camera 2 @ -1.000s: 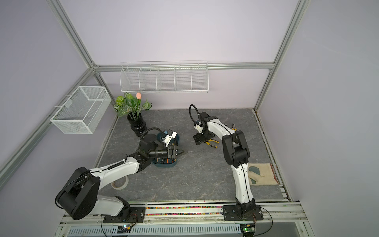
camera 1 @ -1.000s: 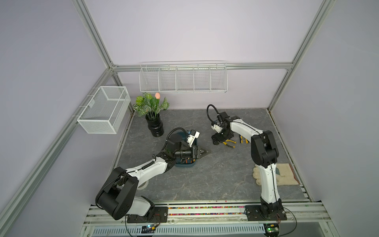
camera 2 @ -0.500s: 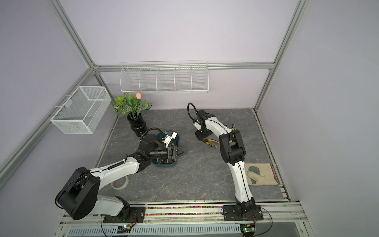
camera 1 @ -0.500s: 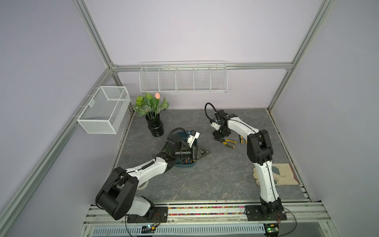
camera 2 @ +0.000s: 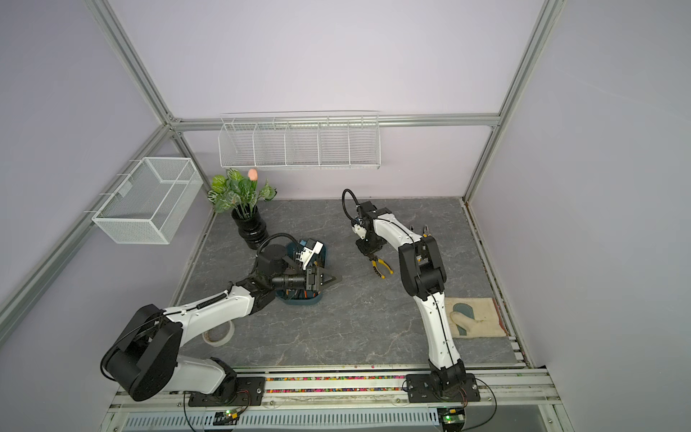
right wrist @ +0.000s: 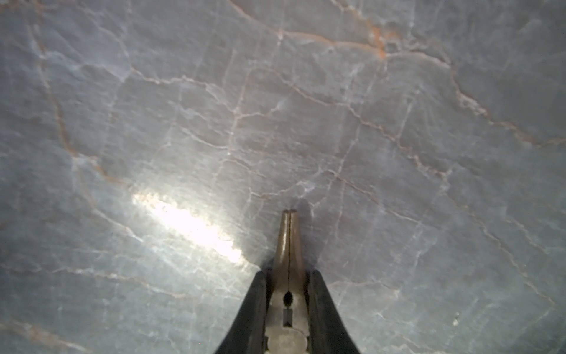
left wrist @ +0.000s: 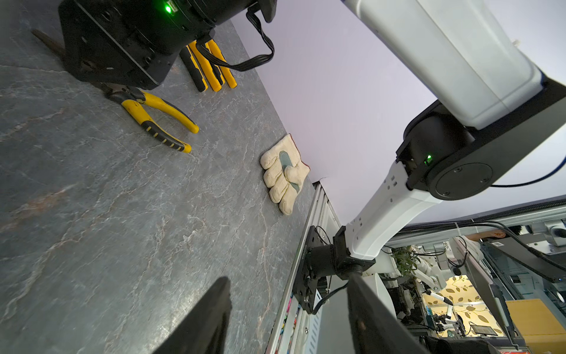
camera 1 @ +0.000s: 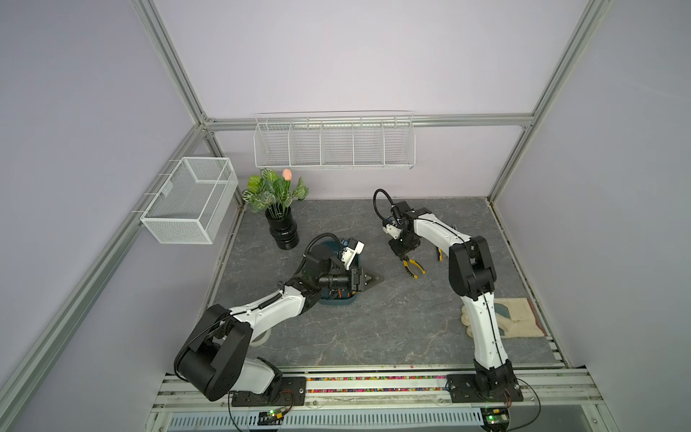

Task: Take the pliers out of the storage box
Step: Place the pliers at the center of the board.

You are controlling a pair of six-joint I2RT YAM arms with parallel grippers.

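The right tool (right wrist: 288,275) clamped the yellow-handled pliers (left wrist: 136,113) on the counter (camera 1: 374,329); the left tool (left wrist: 288,280), spread and empty, likely needed the storage box (camera 1: 334,301) next.

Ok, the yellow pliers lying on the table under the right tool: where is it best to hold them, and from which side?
Hold the yellow pliers at the metal head, by the pivot, coming straight down from above. They lie flat with the handles splayed wide, but the head is narrow with flat sides. The right tool is closed there.
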